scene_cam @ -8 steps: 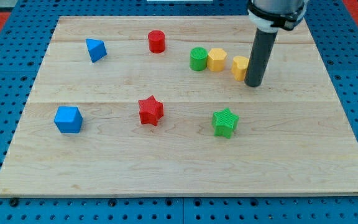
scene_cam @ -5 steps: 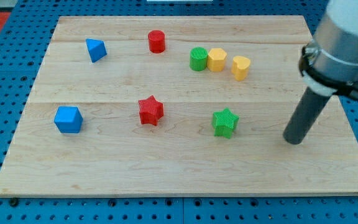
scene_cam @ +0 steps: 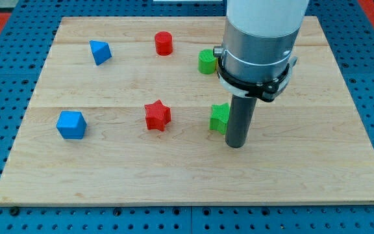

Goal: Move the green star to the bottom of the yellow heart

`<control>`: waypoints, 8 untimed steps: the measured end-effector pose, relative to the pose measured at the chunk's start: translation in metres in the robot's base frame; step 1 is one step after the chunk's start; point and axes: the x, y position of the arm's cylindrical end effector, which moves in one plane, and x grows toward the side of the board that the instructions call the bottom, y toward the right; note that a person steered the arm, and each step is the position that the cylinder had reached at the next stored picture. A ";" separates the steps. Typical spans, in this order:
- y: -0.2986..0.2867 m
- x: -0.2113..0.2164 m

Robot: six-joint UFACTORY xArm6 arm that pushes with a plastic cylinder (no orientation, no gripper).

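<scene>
Green star (scene_cam: 219, 117) near table (scene_cam: 76, 175) centre, partly hidden behind rod; tip (scene_cam: 236, 145) touching or just beside its right-bottom side. No jaws fitted, nothing held. Yellow heart hidden. Judged light, rigid, free-sliding; push flat face, not a point, lest it spin.

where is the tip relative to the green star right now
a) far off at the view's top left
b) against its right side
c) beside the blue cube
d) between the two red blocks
b: my tip sits against the view's right side of the green star, whose right part the rod hides.
</scene>
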 end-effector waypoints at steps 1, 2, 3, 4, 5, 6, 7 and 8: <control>0.001 0.000; 0.001 0.000; -0.024 0.000; -0.053 -0.012; -0.036 -0.036; 0.026 -0.053; 0.038 -0.056; 0.041 -0.056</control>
